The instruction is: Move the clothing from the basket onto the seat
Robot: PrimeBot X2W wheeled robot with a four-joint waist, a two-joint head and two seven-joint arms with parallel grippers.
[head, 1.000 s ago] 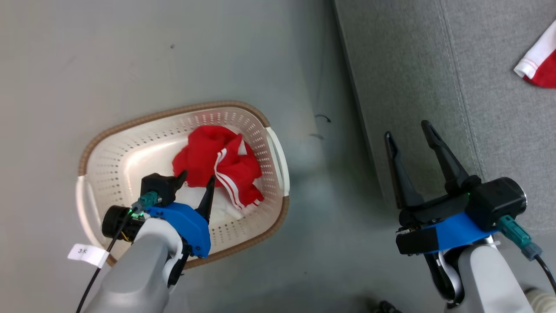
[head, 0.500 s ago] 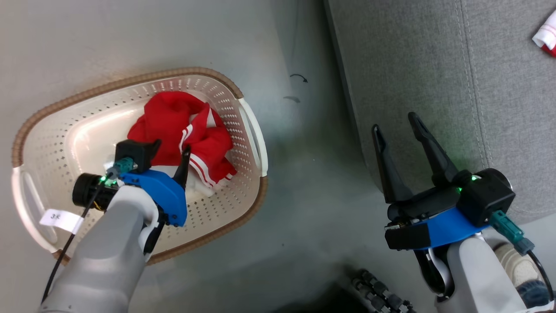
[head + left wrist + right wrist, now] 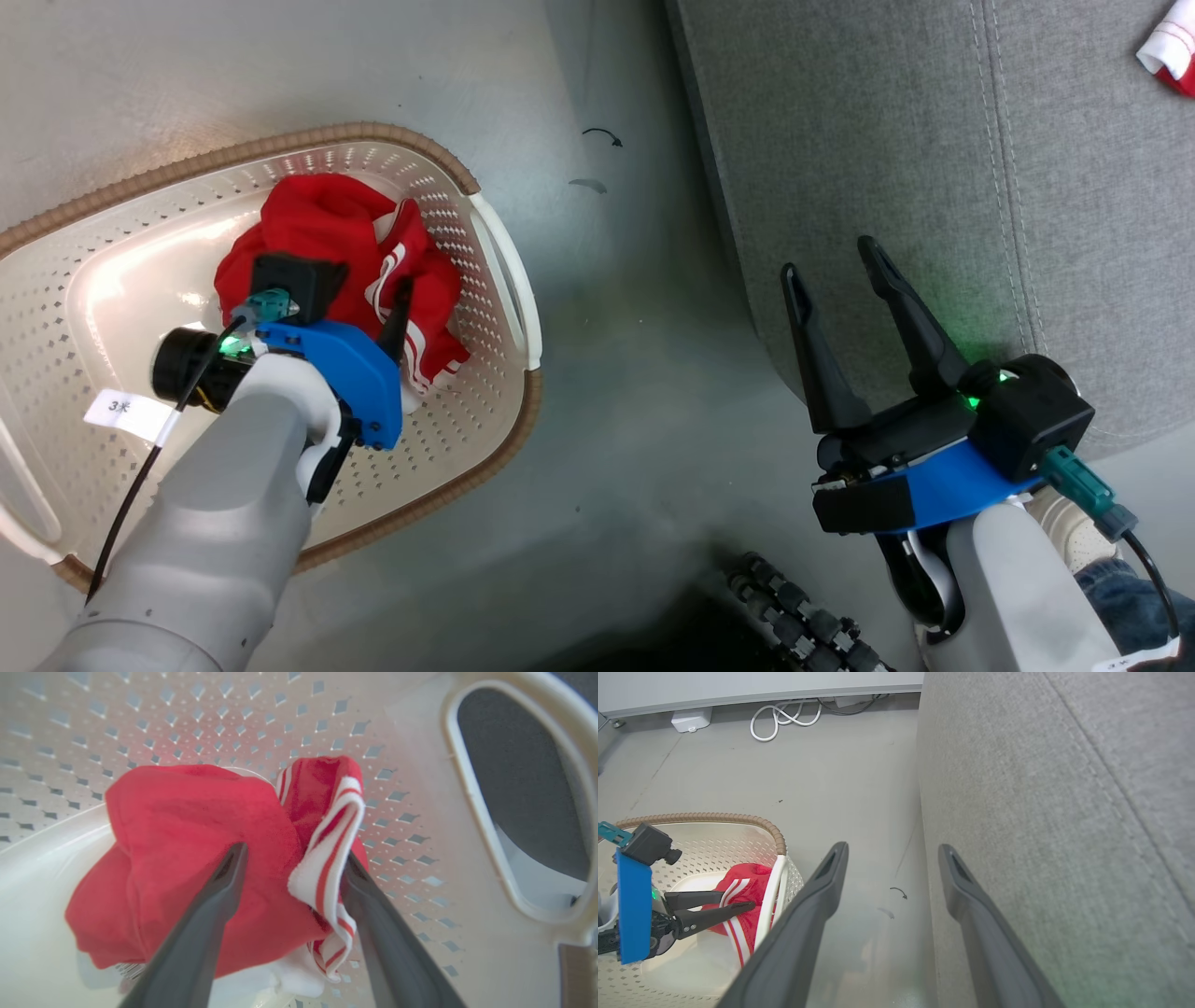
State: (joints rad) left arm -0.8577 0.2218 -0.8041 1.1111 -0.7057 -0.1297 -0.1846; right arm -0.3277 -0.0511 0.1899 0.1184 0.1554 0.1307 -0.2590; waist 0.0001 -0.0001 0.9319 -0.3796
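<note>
The clothing (image 3: 317, 219), a crumpled red garment with white stripes, lies in the cream basket (image 3: 420, 149) on the floor. My left gripper (image 3: 369, 280) is down inside the basket and open. In the left wrist view the clothing (image 3: 187, 826) bulges between the two fingers of the left gripper (image 3: 295, 851), and a striped fold lies against the right one. My right gripper (image 3: 831, 259) hovers open and empty over the front edge of the grey seat (image 3: 887, 140). The right wrist view has the right gripper (image 3: 893, 847), the seat (image 3: 1041, 812), the basket (image 3: 705, 817) and the clothing (image 3: 742, 886).
Another red and white garment (image 3: 1167, 51) lies on the seat at the top right. A person's shoe and jeans (image 3: 1102, 551) are beside my right arm. A black cable chain (image 3: 803, 616) is at the bottom. A white cable coil (image 3: 784, 716) lies by the wall.
The head camera has shifted, so the basket sits further left and higher. My left gripper has pushed down into the red garment, which now lies between its fingers. The right gripper stays open.
</note>
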